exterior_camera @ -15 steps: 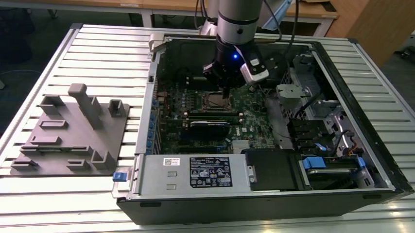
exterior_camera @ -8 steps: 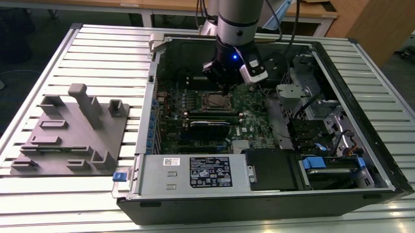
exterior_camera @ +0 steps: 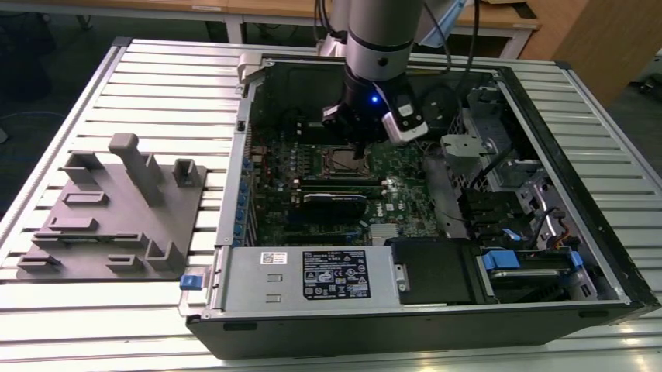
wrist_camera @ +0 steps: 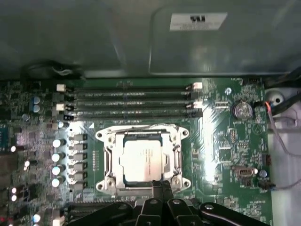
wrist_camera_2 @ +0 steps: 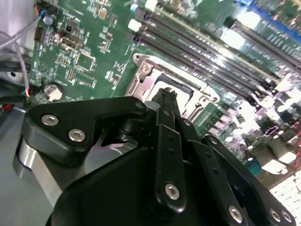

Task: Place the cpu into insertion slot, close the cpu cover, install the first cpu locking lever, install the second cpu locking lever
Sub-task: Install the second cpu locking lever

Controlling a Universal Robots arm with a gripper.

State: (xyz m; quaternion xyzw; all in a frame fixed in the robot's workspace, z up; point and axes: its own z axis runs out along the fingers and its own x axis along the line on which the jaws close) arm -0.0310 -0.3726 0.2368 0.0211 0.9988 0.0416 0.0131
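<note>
The cpu (wrist_camera: 143,160) sits in the insertion slot (wrist_camera: 109,165), cover seemingly closed.

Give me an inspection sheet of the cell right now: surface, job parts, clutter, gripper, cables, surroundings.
Surface: slatted metal table, carrying the open computer case.
Job's things: cpu lies in the insertion slot; cpu cover looks lowered around it, silver top showing through the window. Locking levers: cannot tell their state.
Clutter: grey fixture block on the table at the exterior view's left.
Gripper: gripper is at the socket's edge, fingers together at the tip, holding nothing visible.
Cables: thin wires beside the board; black cables run down to the arm.
Surroundings: wooden desks behind the table.
</note>
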